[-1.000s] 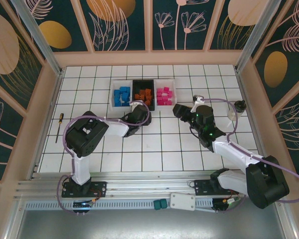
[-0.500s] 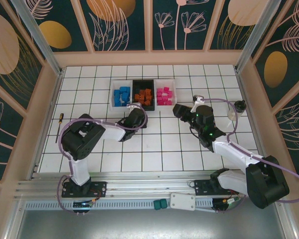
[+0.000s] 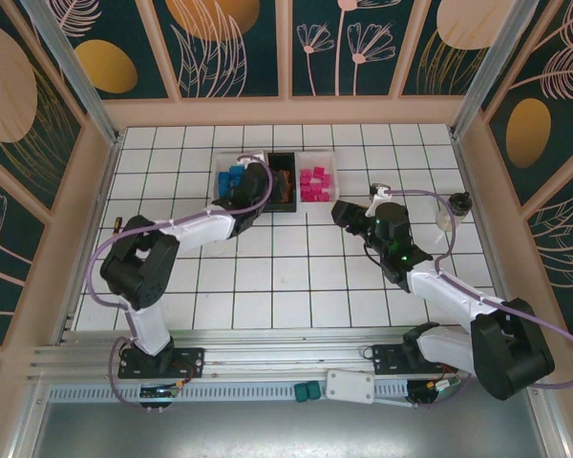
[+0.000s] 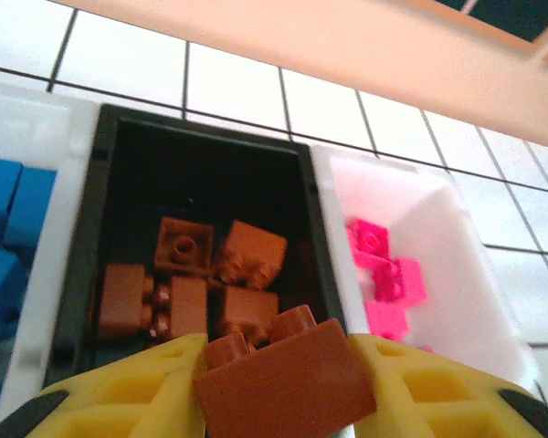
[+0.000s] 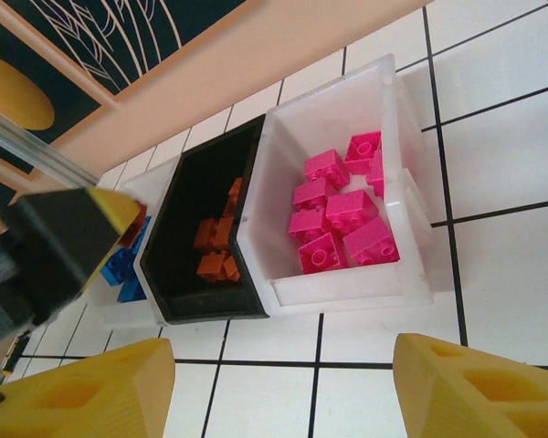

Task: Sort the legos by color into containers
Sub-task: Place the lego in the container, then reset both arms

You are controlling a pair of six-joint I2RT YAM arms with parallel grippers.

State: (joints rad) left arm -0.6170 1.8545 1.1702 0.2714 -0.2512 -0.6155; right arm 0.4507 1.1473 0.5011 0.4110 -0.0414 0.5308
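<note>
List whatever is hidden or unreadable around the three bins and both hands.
- Top view: the left hand covers part of the black bin, so what lies beneath is hidden.
- Left wrist view: the orange-brown brick it grips hides the black bin's near end; the left edge cuts off the blue-brick bin.
- Right wrist view: the blurred left arm hides most blue bricks; the bottom edge cuts off the right hand's fingers.

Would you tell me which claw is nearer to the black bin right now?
Left. The left claw hovers directly over the black bin, gripping an orange-brown brick. The right claw hangs open to the right, beyond the white bin of pink bricks.
</note>
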